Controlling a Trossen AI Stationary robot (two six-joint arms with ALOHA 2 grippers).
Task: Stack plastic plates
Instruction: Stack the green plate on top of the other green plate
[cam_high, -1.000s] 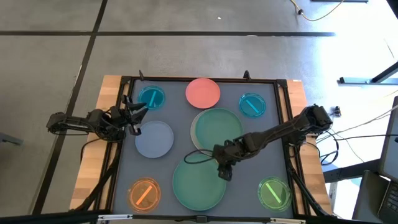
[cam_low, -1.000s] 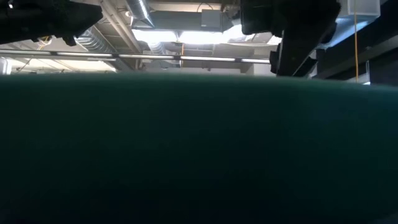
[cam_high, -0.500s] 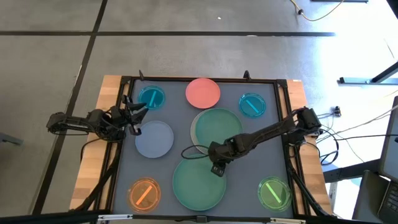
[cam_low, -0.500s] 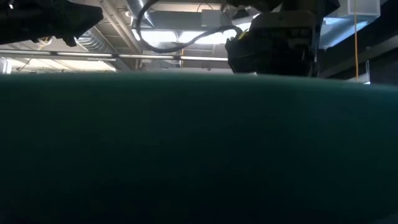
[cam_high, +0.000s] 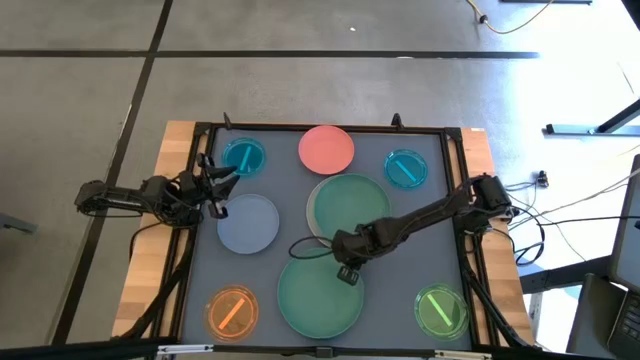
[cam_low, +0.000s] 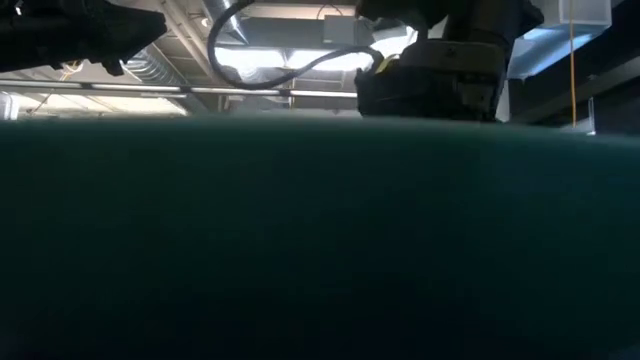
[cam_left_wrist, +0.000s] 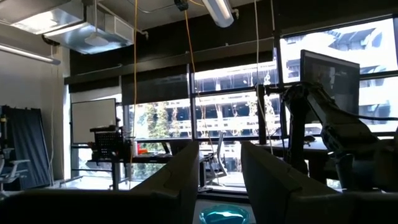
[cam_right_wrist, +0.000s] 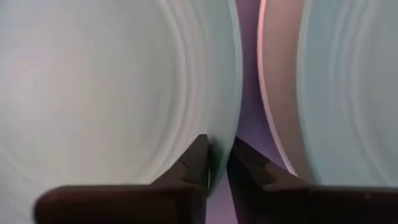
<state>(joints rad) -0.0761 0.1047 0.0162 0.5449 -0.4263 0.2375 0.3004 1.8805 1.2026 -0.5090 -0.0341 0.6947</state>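
Right pincer (cam_high: 345, 274), fingers nearly together astride the rim of the near green plate (cam_high: 320, 295): thin, stiff, light, slippery; grip its edge. Left pincer (cam_high: 215, 185), apart, waits at the counter's left edge.

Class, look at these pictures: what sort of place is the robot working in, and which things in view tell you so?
Probably a robotics lab or workshop: a bare concrete floor with a trailing cable, exposed ceiling ducts, and a framed work table laid out with coloured plastic plates.
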